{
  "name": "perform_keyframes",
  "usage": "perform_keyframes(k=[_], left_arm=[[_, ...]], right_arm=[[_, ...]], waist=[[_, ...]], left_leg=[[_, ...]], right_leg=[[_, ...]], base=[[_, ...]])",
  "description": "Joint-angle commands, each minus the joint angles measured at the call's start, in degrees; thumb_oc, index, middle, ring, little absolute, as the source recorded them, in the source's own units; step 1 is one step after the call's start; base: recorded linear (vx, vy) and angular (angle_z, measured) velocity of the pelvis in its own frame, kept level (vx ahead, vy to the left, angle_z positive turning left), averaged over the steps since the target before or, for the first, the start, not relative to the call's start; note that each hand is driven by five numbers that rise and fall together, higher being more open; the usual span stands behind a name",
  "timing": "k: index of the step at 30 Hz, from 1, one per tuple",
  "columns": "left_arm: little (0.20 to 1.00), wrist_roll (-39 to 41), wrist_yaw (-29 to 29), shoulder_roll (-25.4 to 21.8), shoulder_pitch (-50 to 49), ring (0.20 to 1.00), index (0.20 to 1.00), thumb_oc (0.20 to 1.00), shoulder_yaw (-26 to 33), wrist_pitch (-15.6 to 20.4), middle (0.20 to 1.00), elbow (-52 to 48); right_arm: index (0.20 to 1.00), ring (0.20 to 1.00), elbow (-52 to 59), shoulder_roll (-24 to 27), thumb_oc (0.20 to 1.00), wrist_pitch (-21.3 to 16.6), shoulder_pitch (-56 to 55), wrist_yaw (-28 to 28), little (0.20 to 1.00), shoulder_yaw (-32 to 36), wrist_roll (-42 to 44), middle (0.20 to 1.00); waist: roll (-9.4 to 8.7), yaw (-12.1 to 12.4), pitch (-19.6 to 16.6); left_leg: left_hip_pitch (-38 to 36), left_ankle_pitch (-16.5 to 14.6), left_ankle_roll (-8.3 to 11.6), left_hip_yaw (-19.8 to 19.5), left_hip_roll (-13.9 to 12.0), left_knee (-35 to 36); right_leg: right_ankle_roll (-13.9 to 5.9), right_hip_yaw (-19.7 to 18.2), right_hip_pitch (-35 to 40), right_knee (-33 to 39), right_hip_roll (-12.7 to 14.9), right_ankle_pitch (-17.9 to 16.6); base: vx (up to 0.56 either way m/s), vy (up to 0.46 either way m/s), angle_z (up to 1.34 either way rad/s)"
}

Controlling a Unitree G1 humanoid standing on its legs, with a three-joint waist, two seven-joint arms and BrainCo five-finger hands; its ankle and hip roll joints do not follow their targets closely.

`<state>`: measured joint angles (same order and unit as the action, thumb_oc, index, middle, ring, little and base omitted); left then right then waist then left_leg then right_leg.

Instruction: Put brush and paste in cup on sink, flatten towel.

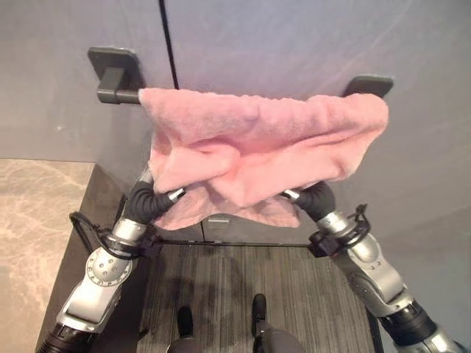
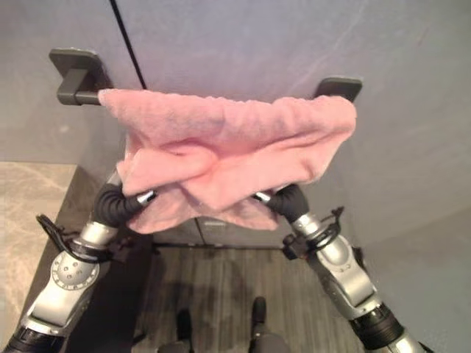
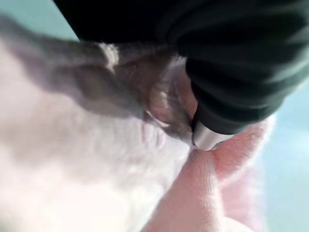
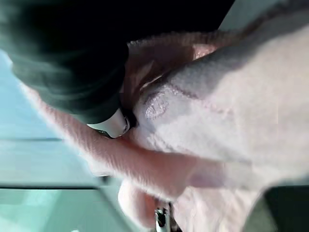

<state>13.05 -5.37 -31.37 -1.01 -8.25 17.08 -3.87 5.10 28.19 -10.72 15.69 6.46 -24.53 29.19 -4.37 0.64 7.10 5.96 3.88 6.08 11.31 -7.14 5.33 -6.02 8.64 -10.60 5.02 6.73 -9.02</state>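
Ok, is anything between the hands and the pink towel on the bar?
Nothing visible. Both the left hand and right hand are already up against the bunched towel hanging over the bar, their fingers pinching its folds.

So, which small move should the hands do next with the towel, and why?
Probably draw both lower corners down and apart. The pink towel hangs bunched and folded over the rail, and the left robot hand and right robot hand are gripping its lower folds.

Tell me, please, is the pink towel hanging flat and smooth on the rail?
No, the pink towel is bunched and folded over itself on the dark rail.
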Motion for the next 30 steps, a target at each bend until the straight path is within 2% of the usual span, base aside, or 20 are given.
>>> perform_keyframes(k=[1,7,10,13,20,22,24,26,27,28,29,30], left_arm=[[0.200,-0.68,-2.31,-2.80,4.28,0.200,0.200,0.200,-1.40,0.85,0.200,2.23],[0.200,-0.47,-1.81,-1.74,4.71,0.200,0.200,0.200,-2.24,1.21,0.200,0.36],[0.200,-3.80,-2.26,-2.35,5.08,0.200,0.200,0.200,-3.32,1.04,0.200,1.39],[0.200,-1.49,-1.31,-1.35,3.66,0.200,0.200,0.200,-3.53,1.16,0.200,0.31],[0.200,-2.47,-2.43,-1.78,1.81,0.200,0.200,0.200,-1.16,2.38,0.200,-4.11],[0.200,0.00,-1.92,-0.50,0.35,0.200,0.200,0.200,-1.83,1.34,0.200,-1.12],[0.200,0.14,-1.19,0.57,0.92,0.200,0.200,0.200,-4.93,-0.59,0.200,6.39],[0.200,-1.68,-2.23,0.62,3.01,0.200,0.200,0.200,-6.34,-1.06,0.200,9.10],[0.200,-4.40,-2.89,-1.56,4.76,0.200,0.200,0.200,-5.67,0.70,0.200,4.40],[0.200,-0.49,-2.02,-1.36,4.40,0.200,0.200,0.200,-5.04,1.50,0.200,0.31],[0.200,-0.44,-1.97,-1.39,4.35,0.200,0.200,0.200,-4.98,1.43,0.200,0.21],[0.200,1.56,-1.53,-0.97,2.49,0.200,0.200,0.200,-3.72,1.23,0.200,-1.82]], right_arm=[[0.200,0.200,-0.48,-1.42,0.200,-1.47,3.34,-5.24,0.200,1.04,-8.49,0.200],[0.200,0.200,4.02,-2.68,0.200,-3.17,-0.43,-4.30,0.200,4.47,-3.85,0.200],[0.200,0.200,3.49,-2.90,0.200,-3.58,-2.26,-5.93,0.200,6.64,-3.89,0.200],[0.200,0.200,5.24,-3.89,0.200,-4.57,-5.12,-5.22,0.200,8.33,-1.28,0.200],[0.200,0.200,9.16,-4.79,0.200,-6.50,-5.85,-4.90,0.200,9.59,1.44,0.200],[0.200,0.200,6.67,-4.95,0.200,-5.42,-6.08,-5.30,0.200,8.37,0.48,0.200],[0.200,0.200,1.05,-5.01,0.200,-3.05,-5.45,-6.49,0.200,6.03,-2.78,0.200],[0.200,0.200,-3.05,-5.89,0.200,-2.40,-4.49,-7.97,0.200,4.33,-3.13,0.200],[0.200,0.200,1.52,-4.73,0.200,-3.99,-3.36,-8.55,0.200,5.58,-4.81,0.200],[0.200,0.200,7.00,-4.30,0.200,-5.45,-3.31,-6.18,0.200,5.93,-1.47,0.200],[0.200,0.200,7.09,-4.28,0.200,-5.40,-3.34,-6.15,0.200,5.96,-1.43,0.200],[0.200,0.200,11.87,-4.25,0.200,-5.62,-4.86,-6.44,0.200,7.80,-1.16,0.200]], waist=[[-0.55,0.36,-0.85],[-0.55,-0.11,-1.00],[-0.54,-0.52,-1.15],[-0.56,-1.01,-1.38],[-0.43,-1.17,-1.27],[-0.28,-1.15,-1.09],[-0.09,-1.16,-1.14],[0.14,-1.05,-1.11],[0.58,-1.12,-0.59],[0.69,-1.18,-0.10],[0.65,-1.21,-0.21],[0.53,-1.43,-0.53]], left_leg=[[-0.68,-0.60,0.34,-0.64,0.72,-0.33],[-0.53,-0.48,0.51,-1.00,0.61,-0.33],[-0.75,-0.57,0.53,-1.13,0.49,-0.33],[-1.36,-0.79,0.46,-0.87,0.33,-0.33],[-1.98,-1.09,0.32,-0.37,0.15,-0.33],[-1.82,-0.94,0.26,-0.18,0.14,-0.33],[-1.95,-0.87,0.11,-0.05,0.18,-0.33],[-2.09,-0.85,0.07,0.00,0.18,-0.33],[-2.01,-0.91,0.16,0.04,0.13,-0.33],[-1.83,-0.89,0.25,-0.05,0.10,-0.33],[-1.61,-0.73,0.23,-0.05,0.14,-0.33],[-1.35,-0.65,0.31,0.08,0.01,-0.33]], right_leg=[[-5.45,0.36,2.82,-0.02,4.48,1.93],[-5.56,0.80,2.94,-0.02,4.76,1.87],[-5.48,0.92,3.39,-0.02,4.67,2.02],[-5.46,0.84,3.79,-0.02,4.50,2.27],[-5.39,0.31,3.99,-0.02,4.34,2.51],[-5.31,0.09,3.48,-0.02,4.26,2.34],[-5.20,-0.01,3.53,-0.02,4.26,2.33],[-5.16,0.03,3.70,-0.02,4.27,2.34],[-5.28,-0.13,3.55,-0.02,4.24,2.40],[-5.30,-0.24,3.21,-0.02,4.16,2.45],[-5.28,-0.26,3.00,-0.02,4.20,2.31],[-5.30,-0.36,2.73,-0.02,4.19,2.32]], base=[[-0.02,0.012,0.04],[-0.01,0.008,0.10],[0.00,-0.003,0.04],[0.03,-0.001,-0.01],[0.01,-0.004,-0.01],[0.00,0.000,0.00],[0.00,0.000,0.00],[0.00,0.000,0.00],[0.00,0.000,0.00],[0.00,0.000,0.00],[0.00,-0.007,-0.06],[0.00,-0.007,-0.08]])
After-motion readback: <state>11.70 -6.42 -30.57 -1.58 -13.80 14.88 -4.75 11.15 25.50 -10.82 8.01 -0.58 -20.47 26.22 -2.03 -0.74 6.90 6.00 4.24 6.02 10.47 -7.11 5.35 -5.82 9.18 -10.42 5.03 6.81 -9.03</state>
